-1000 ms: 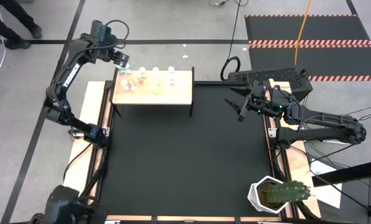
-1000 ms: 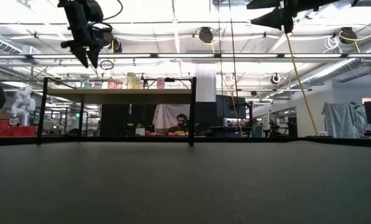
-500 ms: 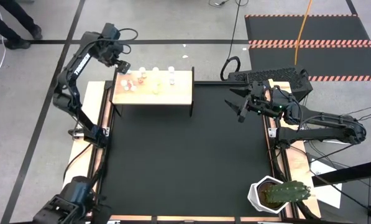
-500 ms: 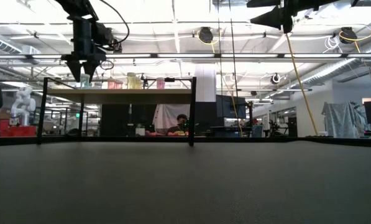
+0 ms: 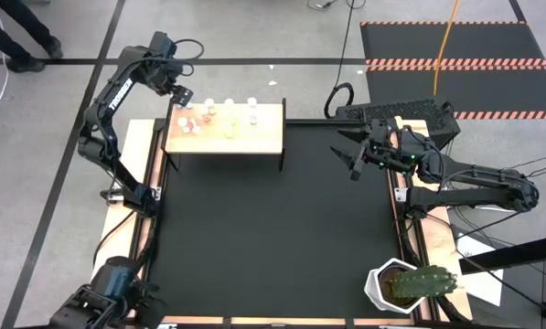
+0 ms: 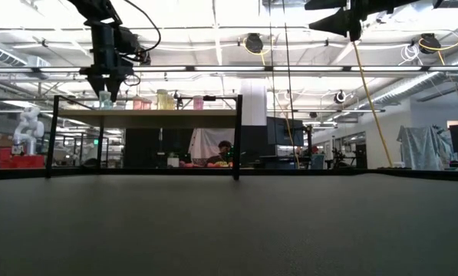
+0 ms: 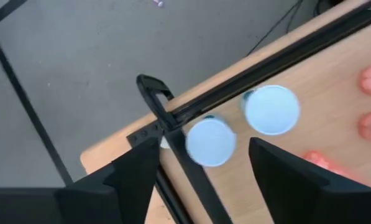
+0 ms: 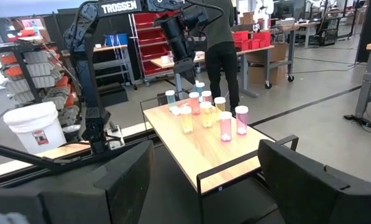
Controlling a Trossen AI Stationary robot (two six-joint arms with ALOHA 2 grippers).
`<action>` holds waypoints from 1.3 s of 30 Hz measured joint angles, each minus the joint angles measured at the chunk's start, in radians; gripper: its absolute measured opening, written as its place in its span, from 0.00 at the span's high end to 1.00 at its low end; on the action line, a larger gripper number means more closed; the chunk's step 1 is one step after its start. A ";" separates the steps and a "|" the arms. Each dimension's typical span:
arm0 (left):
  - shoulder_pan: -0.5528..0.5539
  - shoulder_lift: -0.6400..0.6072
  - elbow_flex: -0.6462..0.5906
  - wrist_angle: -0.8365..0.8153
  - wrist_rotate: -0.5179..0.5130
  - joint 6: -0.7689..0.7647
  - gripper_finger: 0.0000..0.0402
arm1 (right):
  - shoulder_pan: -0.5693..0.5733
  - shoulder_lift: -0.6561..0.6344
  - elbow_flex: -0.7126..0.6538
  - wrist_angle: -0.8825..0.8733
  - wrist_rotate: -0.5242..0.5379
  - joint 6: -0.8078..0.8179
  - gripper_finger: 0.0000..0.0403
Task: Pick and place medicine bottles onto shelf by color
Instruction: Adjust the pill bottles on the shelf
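- The shelf (image 5: 225, 128) stands at the far left corner of the bench (image 5: 273, 228), and all the bottles (image 8: 204, 112) in sight are already on its top, bunched toward its far left end: pink ones, yellowish ones and pale blue ones.
- The left hand (image 7: 197, 180) hovers right over that far left corner of the shelf. Its fingers stand apart and grip nothing; a white-capped blue bottle (image 7: 210, 142) sits upright between them below, just beside a second one (image 7: 271, 110).
- Judgement: this looks like the start of a pick, the blue bottle already standing with its own colour at the shelf's edge.
- The next move calls for a straight descent around the bottle and closing the fingers on it, since the bottle stands close to the shelf's rim and could tip off.
- The right hand (image 5: 355, 157) waits well to the right of the shelf, above the bench, fingers wide apart and empty.
- No bottle lies on the bench, so little seems left to sort.
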 joint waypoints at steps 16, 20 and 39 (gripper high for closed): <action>-0.012 -0.001 -0.070 0.074 0.039 0.098 0.50 | 0.000 0.000 0.000 -0.004 -0.052 0.031 0.30; -0.012 -0.001 -0.070 0.071 0.037 0.098 0.54 | 0.000 0.000 0.000 -0.004 -0.052 0.033 0.30; -0.070 -0.054 -0.069 -0.043 0.040 0.068 0.64 | 0.000 0.000 0.000 -0.004 -0.049 0.018 0.30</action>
